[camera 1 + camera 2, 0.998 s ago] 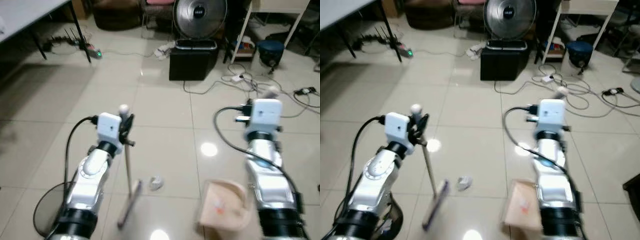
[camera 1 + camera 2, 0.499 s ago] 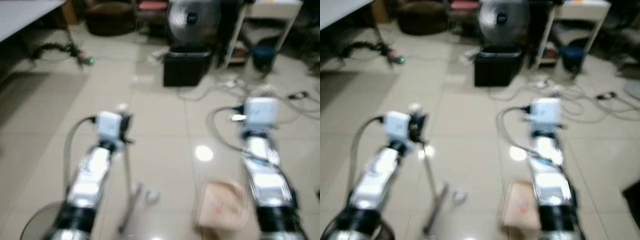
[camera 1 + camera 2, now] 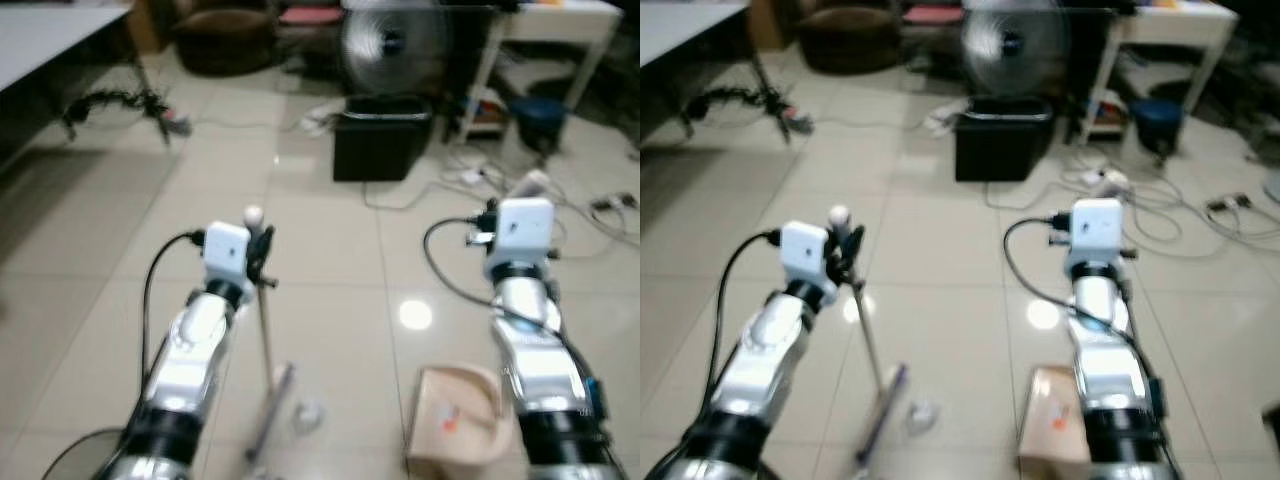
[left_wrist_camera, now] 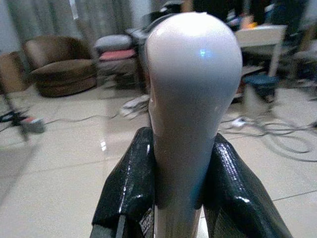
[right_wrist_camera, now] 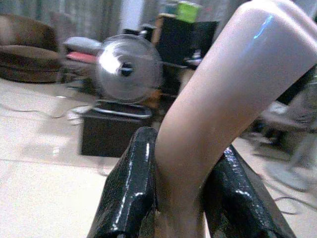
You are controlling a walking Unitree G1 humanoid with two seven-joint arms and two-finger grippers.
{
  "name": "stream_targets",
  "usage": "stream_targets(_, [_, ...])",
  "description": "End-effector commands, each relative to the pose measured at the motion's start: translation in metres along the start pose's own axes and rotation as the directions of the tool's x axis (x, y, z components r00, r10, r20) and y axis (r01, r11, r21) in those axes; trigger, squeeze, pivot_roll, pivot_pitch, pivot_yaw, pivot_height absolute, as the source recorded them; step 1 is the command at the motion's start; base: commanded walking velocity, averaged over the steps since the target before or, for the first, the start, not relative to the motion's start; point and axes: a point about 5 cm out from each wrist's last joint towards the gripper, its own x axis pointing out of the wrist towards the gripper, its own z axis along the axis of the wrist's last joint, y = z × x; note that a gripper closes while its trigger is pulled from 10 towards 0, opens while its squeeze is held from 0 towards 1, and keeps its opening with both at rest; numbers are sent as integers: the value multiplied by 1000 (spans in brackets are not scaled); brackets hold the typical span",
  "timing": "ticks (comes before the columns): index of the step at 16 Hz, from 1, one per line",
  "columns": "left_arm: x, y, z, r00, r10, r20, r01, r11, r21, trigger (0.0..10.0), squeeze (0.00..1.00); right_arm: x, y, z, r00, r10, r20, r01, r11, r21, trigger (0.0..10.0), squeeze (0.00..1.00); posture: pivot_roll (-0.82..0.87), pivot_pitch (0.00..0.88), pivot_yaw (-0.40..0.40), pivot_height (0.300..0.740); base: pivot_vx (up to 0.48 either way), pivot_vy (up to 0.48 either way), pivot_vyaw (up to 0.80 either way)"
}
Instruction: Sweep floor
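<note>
The pink dustpan (image 3: 455, 428) sits on the tiled floor (image 3: 320, 250) nearest the robot, its pale handle (image 5: 218, 119) clamped in the right gripper (image 5: 178, 188), whose fingers (image 5: 130, 191) press both sides. Just left of the dustpan lies a small crumpled scrap (image 3: 308, 412). The broom head (image 3: 270, 412) rests on the tiles touching or nearly touching that scrap, on its far side from the dustpan. The broom's thin shaft (image 3: 265, 330) rises from there, tilted, to a rounded white knob (image 4: 190, 64) squeezed between the left gripper (image 4: 178, 178) fingers (image 4: 133, 183). Well beyond the dustpan stand a black box (image 3: 383, 140) with a round fan (image 3: 392, 42) on top. Loose cables (image 3: 470, 180) trail right of the box.
</note>
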Motion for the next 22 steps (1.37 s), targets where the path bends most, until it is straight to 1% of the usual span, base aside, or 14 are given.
stream_targets(1, [3,4,9,999,0,34,-1,1000,29,10000,0,2,0,10,999,-15,50,12,998,58,10000,0,-62,17,32,740,424,0,0])
stream_targets(3, [2,4,8,1000,-23,19,22,999,40,10000,0,1,-2,5,999,-34,35,33,999,37,10000,0,-56,34,38,740,422,0,0])
stream_targets(5, [4,6,7,1000,-21,20,21,1000,21,10000,0,3,-3,3,997,-53,55,52,999,13,10000,0,-49,72,51,740,0,0,0])
stream_targets(6, [4,7,7,1000,-24,10,24,999,28,10000,0,4,-3,2,997,-52,60,52,999,8,10000,0,-48,80,54,740,0,0,0])
stream_targets(8, [5,8,7,1000,-10,14,9,999,41,10000,0,3,-5,0,996,-39,76,38,999,19,10000,0,-36,117,55,740,0,0,0])
stream_targets(9, [6,10,8,1000,20,24,-21,999,50,10000,0,3,-7,-2,996,-35,76,33,999,31,10000,0,-33,140,55,740,0,0,0])
stream_targets(10, [7,12,9,998,47,48,-49,998,39,10000,0,5,-10,-4,996,-33,78,31,999,30,10000,0,-31,160,55,740,0,0,0])
stream_targets(12, [6,12,9,996,60,70,-62,998,28,10000,0,7,-12,-5,996,-17,89,16,1000,11,10000,0,-32,198,51,740,0,0,0])
stream_targets(13, [3,12,9,991,97,89,-97,995,-9,10000,0,8,-13,-5,993,-7,115,8,1000,-7,10000,0,-38,227,40,740,0,0,0])
stream_targets(15, [4,10,9,987,122,108,-117,992,-55,10000,0,10,-11,-4,989,22,148,-20,1000,-20,10000,0,-33,241,25,740,0,0,0])
stream_targets(16, [2,6,10,979,144,146,-131,986,-100,10000,0,10,-8,-3,979,62,194,-58,998,-28,10000,0,-19,276,9,740,0,0,0])
stream_targets(18, [7,0,12,975,139,172,-116,984,-137,10000,0,18,2,-3,965,113,237,-111,994,-21,10000,0,-5,305,-10,740,0,0,0])
stream_targets(19, [7,-1,12,975,135,176,-113,985,-134,10000,0,19,5,-2,962,119,245,-120,993,-13,10000,0,1,314,-10,740,0,0,0])
stream_targets(22, [14,-7,10,978,127,167,-110,988,-108,10000,0,22,37,-12,952,228,206,-229,973,-22,10000,0,13,334,-2,740,0,0,0])
